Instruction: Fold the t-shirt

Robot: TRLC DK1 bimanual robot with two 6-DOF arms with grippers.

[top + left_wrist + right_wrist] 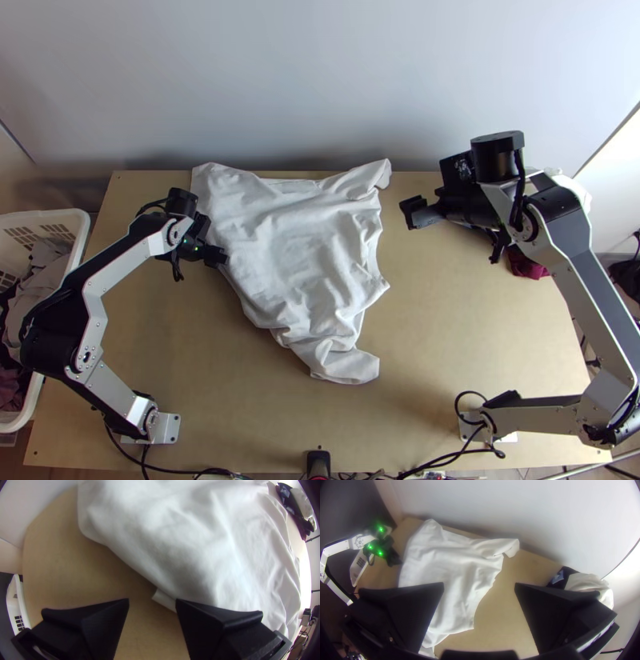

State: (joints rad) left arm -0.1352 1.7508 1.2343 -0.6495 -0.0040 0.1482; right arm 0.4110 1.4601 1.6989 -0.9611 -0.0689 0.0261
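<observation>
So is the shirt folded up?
No, the shirt lies spread on the table, all wrinkly with crooked edges.

No readable text, label or number can be made out.

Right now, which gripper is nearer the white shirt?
The left gripper: its open jaws are at the edge of the shirt; a gap separates the right gripper from it.

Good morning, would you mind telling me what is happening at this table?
Two robot arms are at work on folding a white shirt. It lies rumpled on the table, not neatly folded. The left gripper is at its left edge, jaws open; the right gripper hovers off its right side, jaws also open. Neither holds it.
</observation>
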